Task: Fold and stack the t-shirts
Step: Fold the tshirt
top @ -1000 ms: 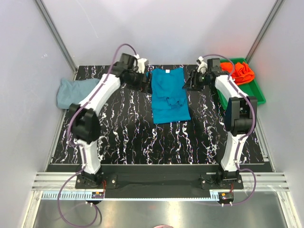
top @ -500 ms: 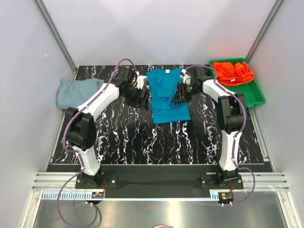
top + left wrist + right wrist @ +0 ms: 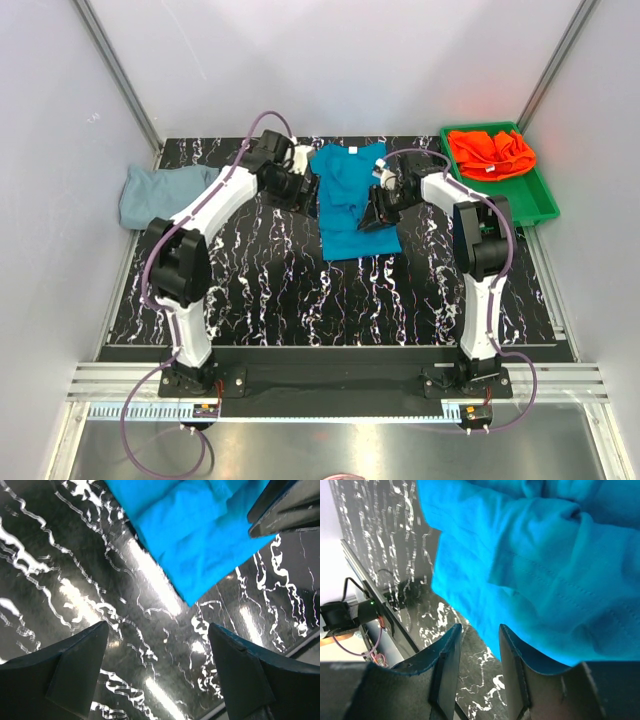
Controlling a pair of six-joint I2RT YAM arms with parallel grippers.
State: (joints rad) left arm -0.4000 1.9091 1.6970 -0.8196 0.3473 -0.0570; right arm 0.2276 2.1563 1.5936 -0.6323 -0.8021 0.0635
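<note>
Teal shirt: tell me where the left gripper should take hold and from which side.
Probably pinch the left edge of the teal shirt, sliding the left gripper in low from the left: the cloth lies flat, that edge free beside the open jaws.

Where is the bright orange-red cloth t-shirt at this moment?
In the top external view, the bright orange-red cloth t-shirt lies bunched inside the green plastic tray at the far right, to the right of the teal-blue cloth t-shirt.
</note>
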